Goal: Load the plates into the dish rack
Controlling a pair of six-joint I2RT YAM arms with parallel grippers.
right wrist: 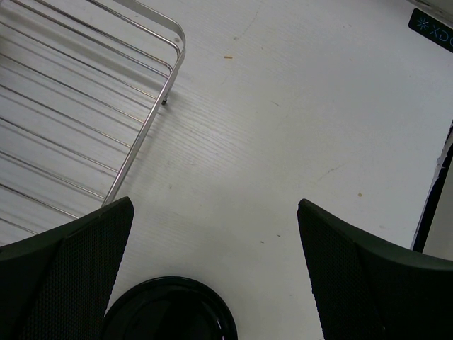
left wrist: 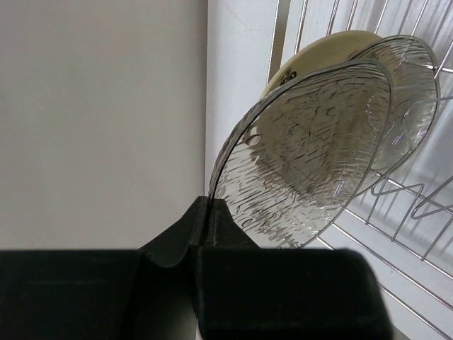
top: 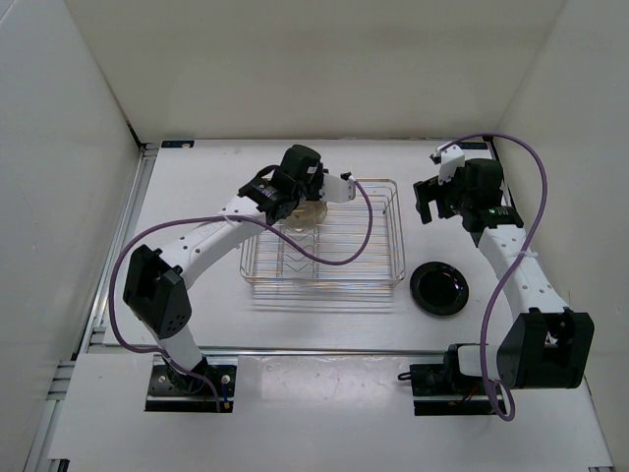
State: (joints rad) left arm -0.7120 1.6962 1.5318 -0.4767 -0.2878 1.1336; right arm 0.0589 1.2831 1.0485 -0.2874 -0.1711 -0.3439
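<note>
The chrome wire dish rack (top: 378, 258) stands mid-table. My left gripper (top: 293, 200) hangs over its far left part, shut on the rim of the translucent speckled plate (left wrist: 311, 149), which stands on edge above the rack wires (left wrist: 403, 212). Behind it stand the tan-yellow plate (left wrist: 318, 49) and a pale, clear-looking plate (left wrist: 414, 99); together they show only as a tan patch in the top view (top: 307, 214). The glossy black plate (top: 439, 288) lies flat on the table right of the rack. My right gripper (top: 428, 205) is open and empty above the table, beyond the black plate (right wrist: 170, 312).
The rack's corner (right wrist: 170, 42) is left of my right gripper (right wrist: 214, 205). White walls enclose the table at the back and sides. Purple cables loop from both arms, the left one draping over the rack (top: 339, 258).
</note>
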